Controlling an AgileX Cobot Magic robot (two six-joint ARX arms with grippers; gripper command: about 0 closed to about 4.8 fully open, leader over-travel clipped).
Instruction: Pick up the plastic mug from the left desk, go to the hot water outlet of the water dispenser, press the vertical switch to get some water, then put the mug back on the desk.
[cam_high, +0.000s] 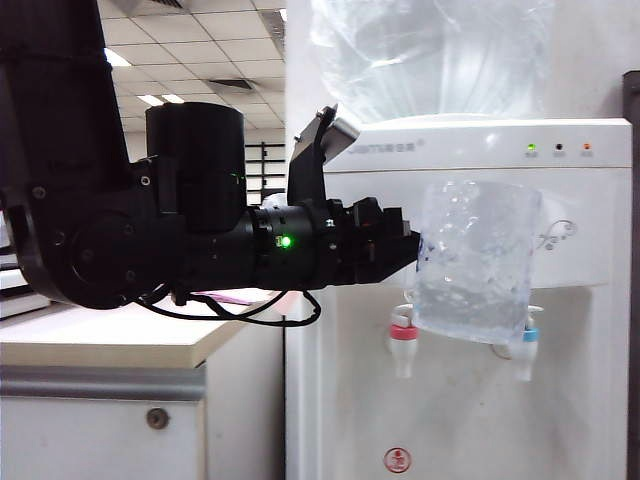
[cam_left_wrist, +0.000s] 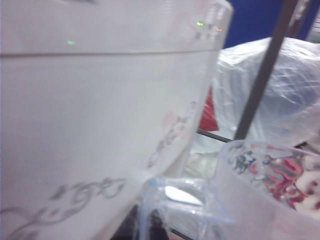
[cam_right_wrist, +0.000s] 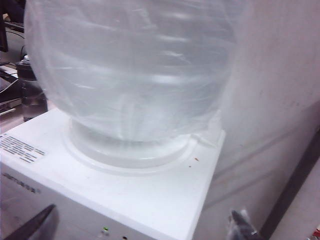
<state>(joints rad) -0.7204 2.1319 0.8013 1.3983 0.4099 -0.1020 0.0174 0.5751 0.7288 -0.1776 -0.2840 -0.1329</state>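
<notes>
Exterior view: the left end effector (cam_high: 415, 250) was seen reaching from the left across the front of the water dispenser (cam_high: 590, 190), pinched tight on the side of the plastic mug (cam_high: 475, 260). The mug was held upright in the air, off the left desk (cam_high: 100, 340), in front of the dispenser's panel. Its base sat just above and between the hot water outlet (cam_high: 403, 345) with the red collar and the blue-collared tap (cam_high: 526, 345), partly covering both. The vertical switch on the red tap was mostly visible beside the mug. The mug looked to be kept upright and high so it could be lowered under the red tap; filling was judged not yet begun, as the mug was not under a nozzle.

Left wrist view, blurred: the mug's handle (cam_left_wrist: 175, 200) and rim were shown close beside the dispenser's ornamented front (cam_left_wrist: 90, 190).

Right wrist view: the right end effector (cam_right_wrist: 140, 225) was spread wide, empty, parked above the dispenser top near the big water bottle (cam_right_wrist: 130, 70), likely staged for pressing the switch.
</notes>
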